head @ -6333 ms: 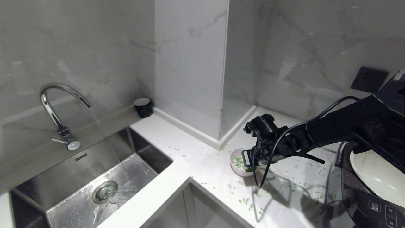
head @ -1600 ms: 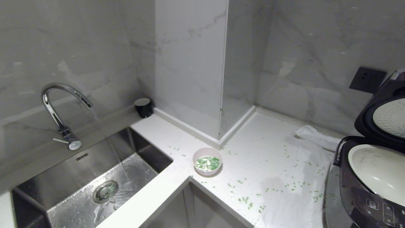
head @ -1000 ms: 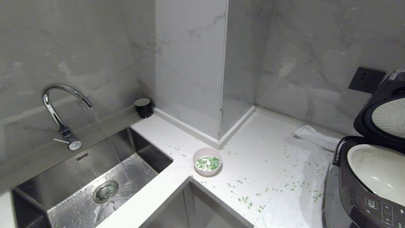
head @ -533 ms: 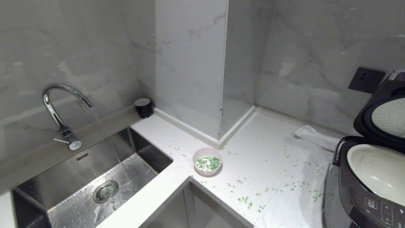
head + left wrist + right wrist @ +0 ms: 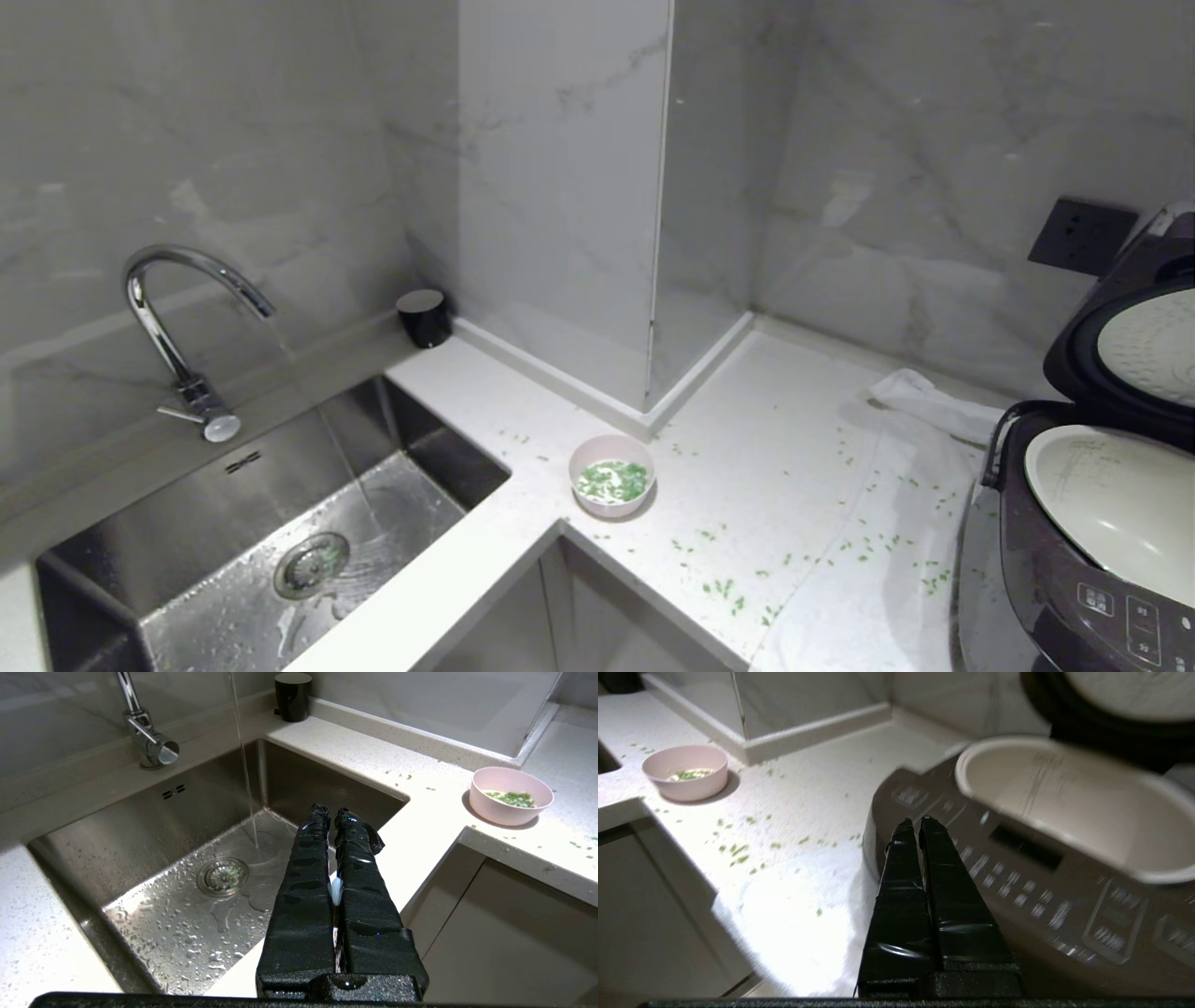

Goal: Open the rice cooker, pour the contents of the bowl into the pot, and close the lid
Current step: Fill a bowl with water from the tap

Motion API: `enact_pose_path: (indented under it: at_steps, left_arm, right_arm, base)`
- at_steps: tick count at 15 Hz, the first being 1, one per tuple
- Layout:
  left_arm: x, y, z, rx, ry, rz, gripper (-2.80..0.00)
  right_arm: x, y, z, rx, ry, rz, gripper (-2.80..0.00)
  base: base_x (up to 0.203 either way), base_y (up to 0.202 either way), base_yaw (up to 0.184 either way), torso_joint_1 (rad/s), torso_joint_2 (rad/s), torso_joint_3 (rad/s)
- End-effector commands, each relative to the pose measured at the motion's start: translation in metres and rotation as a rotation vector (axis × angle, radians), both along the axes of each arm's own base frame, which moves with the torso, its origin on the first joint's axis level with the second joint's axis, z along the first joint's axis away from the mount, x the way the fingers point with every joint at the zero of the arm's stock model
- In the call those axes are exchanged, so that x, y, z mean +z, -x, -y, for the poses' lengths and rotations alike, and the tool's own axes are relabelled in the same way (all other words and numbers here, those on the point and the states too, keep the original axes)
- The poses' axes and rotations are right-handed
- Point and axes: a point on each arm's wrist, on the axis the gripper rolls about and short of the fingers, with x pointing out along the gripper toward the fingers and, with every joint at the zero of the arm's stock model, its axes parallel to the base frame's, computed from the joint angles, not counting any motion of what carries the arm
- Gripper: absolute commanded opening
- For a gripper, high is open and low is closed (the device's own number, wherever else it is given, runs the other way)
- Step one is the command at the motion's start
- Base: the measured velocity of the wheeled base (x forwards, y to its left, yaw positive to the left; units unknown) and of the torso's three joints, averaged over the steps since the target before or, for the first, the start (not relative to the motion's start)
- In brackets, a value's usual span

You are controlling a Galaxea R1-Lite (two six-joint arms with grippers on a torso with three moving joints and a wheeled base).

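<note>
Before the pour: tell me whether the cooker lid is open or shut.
Open. The lid stands raised, its pale dimpled underside showing, above the uncovered cream pot.

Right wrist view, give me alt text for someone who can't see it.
A shut black right claw points at the open rice cooker and its empty cream pot. A pink bowl of green bits sits farther off on the littered counter.

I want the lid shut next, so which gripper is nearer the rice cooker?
Right. The right gripper hangs just before the rice cooker and its control panel; the left gripper is over the sink, far beyond the bowl.
</note>
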Motion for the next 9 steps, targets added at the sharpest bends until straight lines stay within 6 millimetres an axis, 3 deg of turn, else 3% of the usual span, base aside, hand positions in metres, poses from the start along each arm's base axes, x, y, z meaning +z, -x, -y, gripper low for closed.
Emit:
enact_pose_path:
  at_steps: [1,3,5,7,9]
  left_arm:
    - [0.002,0.001,0.000,-0.005,-0.014,0.006,-2.80]
    - [0.034,0.007,0.001,-0.021,-0.015,0.053,-2.80]
    - [0.066,-0.003,0.002,-0.063,-0.011,-0.013,-2.80]
    - [0.097,-0.027,0.003,-0.125,0.004,-0.083,-2.80]
    - [0.131,-0.065,0.004,-0.190,0.038,-0.122,-2.80]
  right_arm:
    - [-0.003,-0.001,0.000,-0.001,-0.047,-0.008,-2.80]
    - [-0.002,-0.001,0.000,-0.012,-0.087,-0.002,-2.80]
    - [-0.002,-0.001,0.001,-0.020,-0.093,-0.001,-2.80]
    - [-0.002,-0.001,0.001,-0.021,-0.099,-0.001,-2.80]
    - [-0.002,-0.001,0.001,-0.023,-0.100,0.000,-2.80]
  base:
    - [0.000,0.000,0.000,0.000,0.00,0.000]
    - [0.000,0.000,0.000,0.000,0.00,0.000]
    - [0.000,0.000,0.000,0.000,0.00,0.000]
    - [0.000,0.000,0.000,0.000,0.00,0.000]
    - [0.000,0.000,0.000,0.000,0.00,0.000]
